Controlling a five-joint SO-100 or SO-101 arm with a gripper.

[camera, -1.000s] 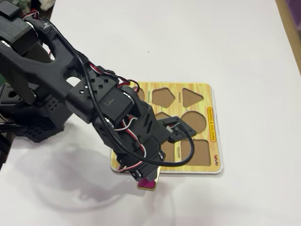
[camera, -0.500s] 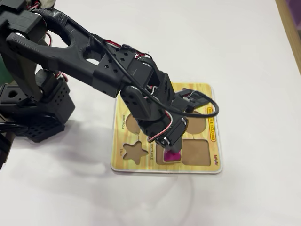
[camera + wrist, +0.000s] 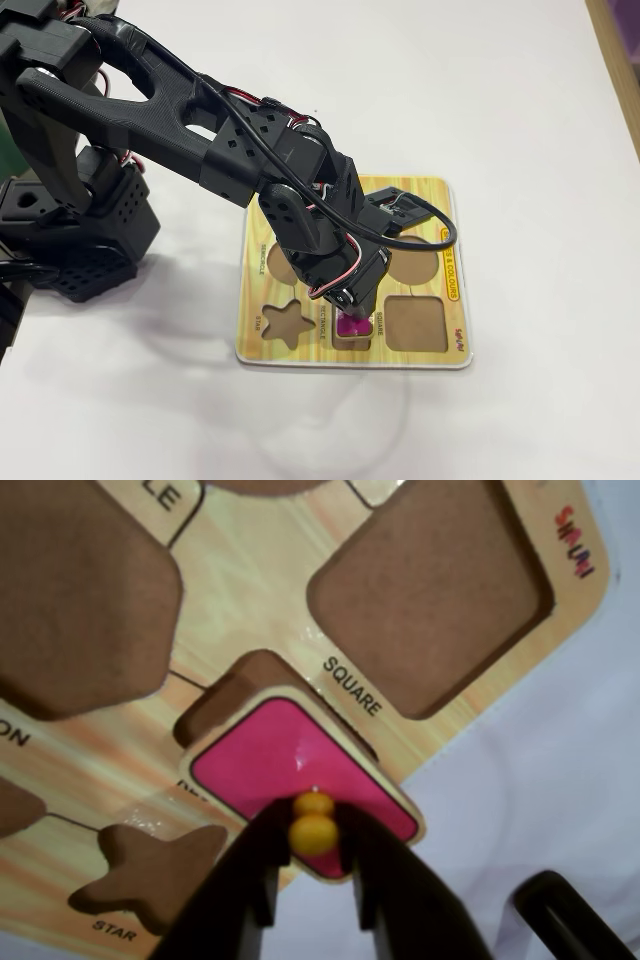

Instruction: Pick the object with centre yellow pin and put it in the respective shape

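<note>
In the wrist view my gripper (image 3: 314, 832) is shut on the round yellow knob (image 3: 314, 825) of the magenta-pink rectangular piece (image 3: 290, 765). The piece covers most of the brown rectangle cut-out (image 3: 232, 692), offset from it, so a strip of brown shows at the cut-out's far end. One corner of the piece seems to reach past the board's edge, but the fixed view shows it over the board. The fixed view shows the gripper (image 3: 352, 312) over the board's front row, with the pink piece (image 3: 352, 326) under it between the star and square cut-outs. Whether the piece touches the board I cannot tell.
The yellow wood-grain board (image 3: 432, 190) lies on a white table. The square cut-out (image 3: 415, 322) (image 3: 430, 595) is right of the piece and the star cut-out (image 3: 285, 322) (image 3: 150, 875) left of it. The arm's black base (image 3: 70, 235) stands at the left.
The arm has carried the pink piece from off the board's front edge onto the board, over the rectangle cut-out. In the last half second it shifted slightly left.
</note>
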